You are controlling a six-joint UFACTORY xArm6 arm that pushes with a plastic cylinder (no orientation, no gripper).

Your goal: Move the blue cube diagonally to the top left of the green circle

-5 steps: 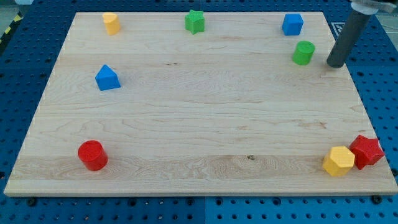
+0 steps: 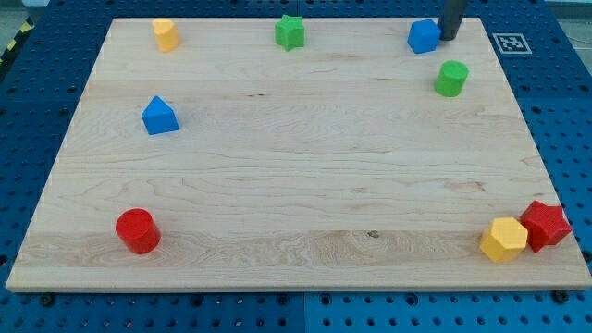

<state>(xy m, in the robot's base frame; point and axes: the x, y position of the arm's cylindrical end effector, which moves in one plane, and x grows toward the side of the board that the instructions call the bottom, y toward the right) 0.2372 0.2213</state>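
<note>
my tip [image 2: 448,37], a smooth dark rod with no pincer, touches the right side of the glossy blue plastic cube [image 2: 424,36], up-left of the green plastic cylinder [image 2: 451,79] on the pale wood-grain board [image 2: 296,185].

Only a short stretch of the arm is showing, at the upper right of the frame: a straight, round rod, dark grey to near black, with a smooth matte finish. It is running out past the frame's top edge. My tip [image 2: 449,38] is looking blunt and plain, carrying no visible markings, cables or screws.
</note>
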